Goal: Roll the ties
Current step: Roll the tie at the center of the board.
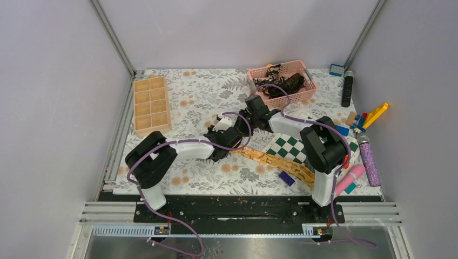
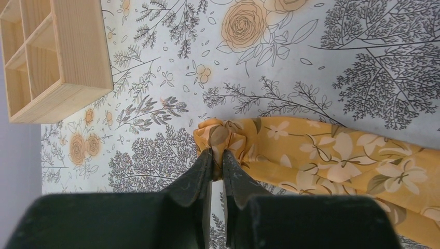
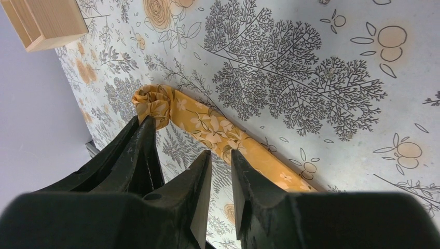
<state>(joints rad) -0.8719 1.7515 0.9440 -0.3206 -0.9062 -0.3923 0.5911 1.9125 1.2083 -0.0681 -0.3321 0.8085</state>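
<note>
Jaws of left gripper (image 2: 217, 155) pinching rolled end of golden tie (image 2: 332, 155), right gripper (image 3: 220, 155) slightly parted over its strip, grip unclear.

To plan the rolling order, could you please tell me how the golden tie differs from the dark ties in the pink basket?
The golden tie lies stretched across the table; the dark ties sit bunched in the pink basket. The golden tie's end is curled up and pinched by the left gripper; the dark ties are untouched. Neither looks neatly rolled.
</note>
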